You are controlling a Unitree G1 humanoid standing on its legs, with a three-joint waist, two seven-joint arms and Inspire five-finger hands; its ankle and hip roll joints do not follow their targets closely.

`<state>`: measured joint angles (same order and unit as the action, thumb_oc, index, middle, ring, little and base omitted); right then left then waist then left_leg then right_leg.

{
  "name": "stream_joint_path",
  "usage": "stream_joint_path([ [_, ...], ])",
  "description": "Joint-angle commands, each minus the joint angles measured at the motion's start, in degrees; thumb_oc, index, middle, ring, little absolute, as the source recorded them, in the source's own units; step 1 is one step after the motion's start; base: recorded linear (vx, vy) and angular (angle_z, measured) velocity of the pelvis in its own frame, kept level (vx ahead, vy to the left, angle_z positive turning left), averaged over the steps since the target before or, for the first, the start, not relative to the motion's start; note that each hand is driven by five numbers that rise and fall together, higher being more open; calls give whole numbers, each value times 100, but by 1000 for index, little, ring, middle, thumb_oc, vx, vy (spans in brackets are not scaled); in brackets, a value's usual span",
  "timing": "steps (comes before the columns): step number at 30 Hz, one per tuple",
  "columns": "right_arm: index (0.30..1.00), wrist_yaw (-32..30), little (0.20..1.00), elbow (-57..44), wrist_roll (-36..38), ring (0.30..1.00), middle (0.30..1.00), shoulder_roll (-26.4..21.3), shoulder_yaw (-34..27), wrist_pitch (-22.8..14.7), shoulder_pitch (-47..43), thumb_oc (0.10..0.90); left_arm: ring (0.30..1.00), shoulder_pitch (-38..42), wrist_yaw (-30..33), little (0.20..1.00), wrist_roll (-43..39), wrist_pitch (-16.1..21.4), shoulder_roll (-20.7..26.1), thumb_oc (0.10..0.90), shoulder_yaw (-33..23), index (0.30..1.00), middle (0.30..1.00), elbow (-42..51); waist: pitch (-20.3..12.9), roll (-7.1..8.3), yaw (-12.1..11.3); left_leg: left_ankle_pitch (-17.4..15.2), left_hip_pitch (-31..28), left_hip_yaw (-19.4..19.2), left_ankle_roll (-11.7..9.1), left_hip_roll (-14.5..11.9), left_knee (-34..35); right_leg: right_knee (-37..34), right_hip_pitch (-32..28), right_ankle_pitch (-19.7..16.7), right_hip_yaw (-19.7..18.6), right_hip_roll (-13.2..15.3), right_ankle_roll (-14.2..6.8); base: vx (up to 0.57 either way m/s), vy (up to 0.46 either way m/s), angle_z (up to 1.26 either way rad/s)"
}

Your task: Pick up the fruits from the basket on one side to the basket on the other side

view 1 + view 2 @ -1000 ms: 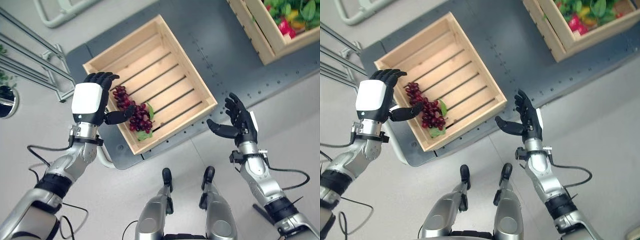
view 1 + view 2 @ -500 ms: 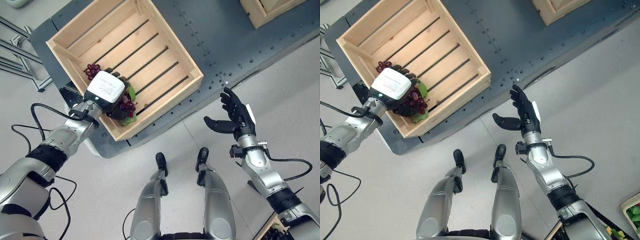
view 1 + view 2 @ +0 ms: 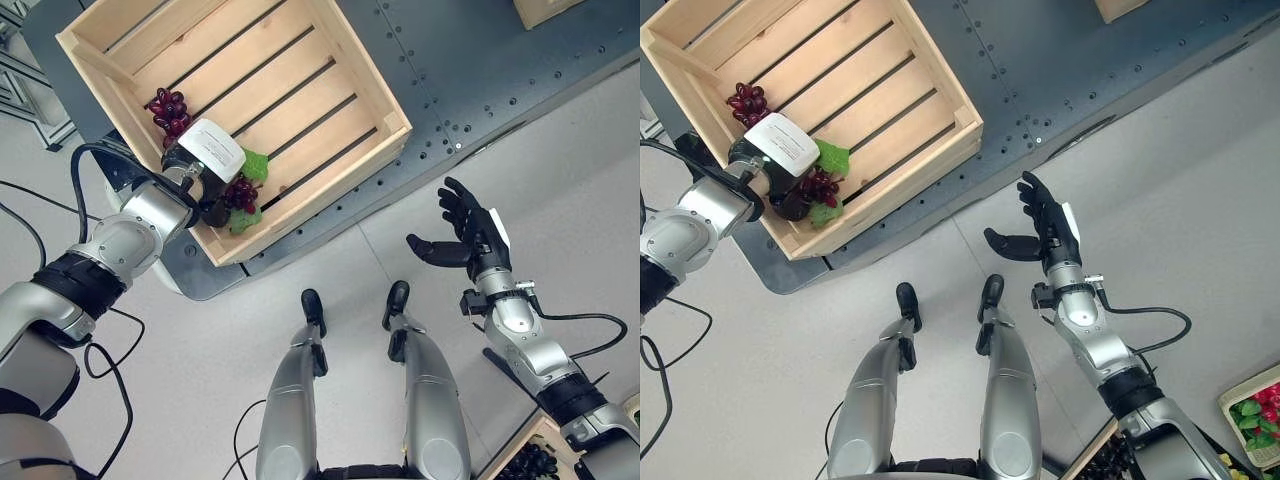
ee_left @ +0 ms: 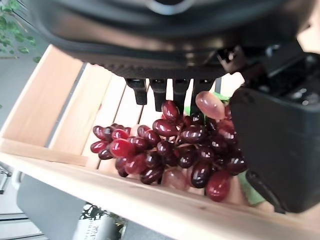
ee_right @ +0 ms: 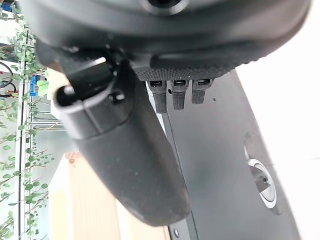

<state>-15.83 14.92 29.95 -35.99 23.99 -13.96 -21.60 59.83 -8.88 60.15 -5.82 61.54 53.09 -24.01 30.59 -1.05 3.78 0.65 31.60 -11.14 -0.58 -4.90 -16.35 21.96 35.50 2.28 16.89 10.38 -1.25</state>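
A bunch of dark red grapes (image 3: 168,108) with green leaves lies in the near left corner of a slatted wooden crate (image 3: 330,60). My left hand (image 3: 205,160), with its white back plate up, rests on top of the bunch. In the left wrist view the thumb (image 4: 280,140) and fingers are open round the grapes (image 4: 165,150) just inside the crate's near wall. My right hand (image 3: 478,235) hovers open over the pale floor to the right, palm turned towards the crate and holding nothing. Its thumb (image 5: 125,160) stands out straight.
The crate stands on a dark grey riveted platform (image 3: 480,60). A second wooden crate's corner (image 3: 550,10) pokes in at the top right. By my right arm at the bottom right are a box of dark grapes (image 3: 530,465) and a tray of red and green produce (image 3: 1255,415).
The camera has shifted, sliding the crate up and left. My left hand came down from beside the grapes onto them and stayed wide open. The right hand kept its pose.
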Motion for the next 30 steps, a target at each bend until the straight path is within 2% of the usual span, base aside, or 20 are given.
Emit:
stream_joint_path([
  [1,900,122,900,-743,110,900,900,26,-316,-521,56,800,900,78,171,900,467,-517,1040,800,-411,900,900,27,-80,217,-204,-270,-6,-205,-36,137,-80,11,-484,387,22,-63,-217,-16,-4,5],
  [8,900,93,900,-673,145,900,900,111,-308,-588,65,800,900,-211,934,900,1070,-395,744,800,-625,900,900,-564,-80,389,-203,-295,231,-208,1,87,-165,135,-225,357,57,-74,-206,-16,13,7],
  [10,900,134,900,-635,172,900,900,136,-304,-620,129,800,900,-368,1064,900,1194,-499,686,800,-680,900,900,-732,-80,427,-198,-390,161,-158,-38,94,-177,143,-287,408,9,-97,-271,20,12,0],
  [12,900,102,900,-638,198,900,900,131,-307,-633,59,800,900,-387,1215,900,1256,-597,601,800,-737,900,900,-964,-80,453,-182,-287,351,-207,22,78,-160,134,-92,313,55,-110,-211,-31,14,-1],
  [13,900,96,900,-622,196,900,900,146,-302,-626,24,800,900,-423,1490,900,1192,-654,482,800,-751,900,900,-1189,-80,478,-169,-275,423,-194,18,75,-165,139,-27,299,51,-126,-208,0,0,0],
  [20,900,9,900,-649,196,900,900,112,-302,-612,-61,800,900,-441,2466,900,1206,-666,148,800,-790,900,900,-1786,-80,568,-130,-223,785,-124,16,70,-195,189,328,236,24,-170,-202,-10,22,1],
  [25,900,-49,900,-633,279,900,900,86,-324,-637,-159,800,900,-336,2662,900,1335,-798,-30,800,-751,900,900,-2088,-80,578,-100,-197,1048,-111,-5,53,-245,242,577,225,13,-174,-182,-33,46,-2],
  [30,900,-73,900,-679,363,900,900,84,-368,-650,-223,800,900,-274,2432,900,1323,-1047,-177,800,-722,900,900,-2309,-80,565,-71,-212,1264,-93,1,73,-342,323,802,214,-20,-167,-168,-30,32,-2],
])
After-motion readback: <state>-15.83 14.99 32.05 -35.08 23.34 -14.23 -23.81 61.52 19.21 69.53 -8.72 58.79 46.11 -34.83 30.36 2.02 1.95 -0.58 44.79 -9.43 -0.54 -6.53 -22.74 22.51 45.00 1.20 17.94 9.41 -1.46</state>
